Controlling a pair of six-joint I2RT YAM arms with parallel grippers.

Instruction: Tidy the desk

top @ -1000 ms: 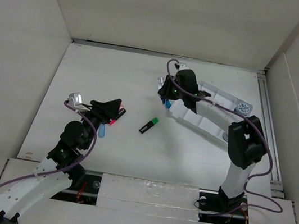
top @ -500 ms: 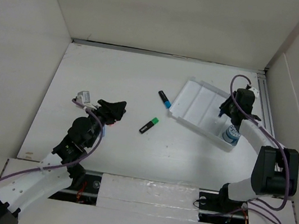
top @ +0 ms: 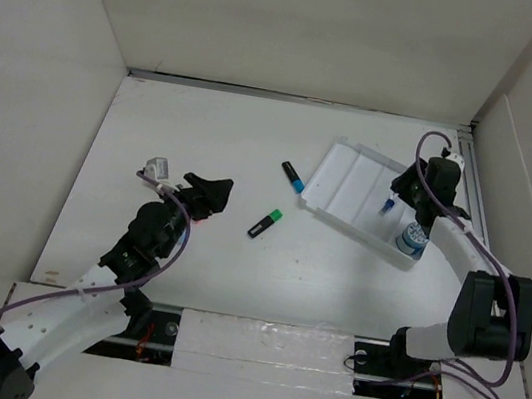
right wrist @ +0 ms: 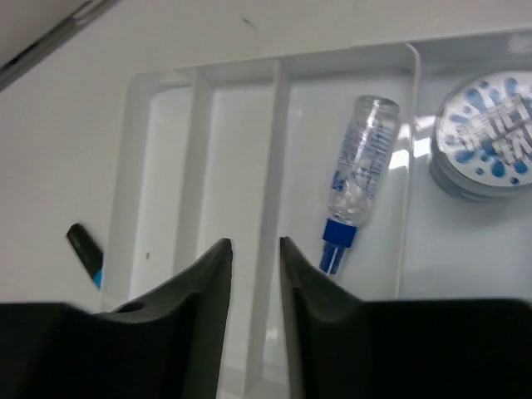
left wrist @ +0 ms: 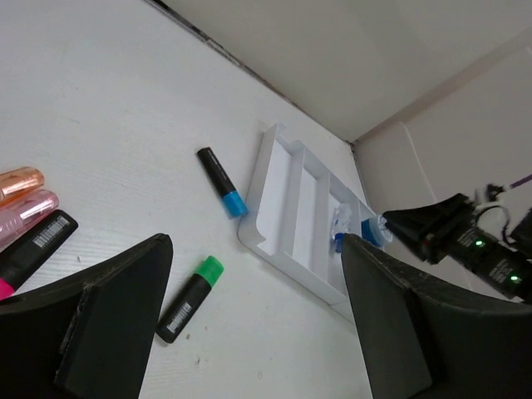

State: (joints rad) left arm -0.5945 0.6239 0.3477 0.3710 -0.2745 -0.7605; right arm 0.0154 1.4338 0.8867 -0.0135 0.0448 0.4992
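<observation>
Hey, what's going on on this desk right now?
Two robot arms are tidying the desk. The right gripper hovers nearly closed over the white tray, where a small blue-capped bottle and a round tin lie. The left gripper hangs open near some highlighters. A green-capped marker and a blue-capped marker lie loose on the desk.

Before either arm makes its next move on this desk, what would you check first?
1. The left gripper is free: ok, jaws wide apart, nothing between them.
2. The right gripper is free: ok, jaws slightly apart over the tray, holding nothing.
3. The small bottle is stowed: ok, lying in a tray compartment, clear of the gripper.
4. The green-capped marker is reachable: ok, lying alone on the desk.
5. The blue-capped marker is stowed: not ok, on the desk just outside the tray.
6. The highlighters are stowed: not ok, loose on the desk beside the left gripper.
</observation>
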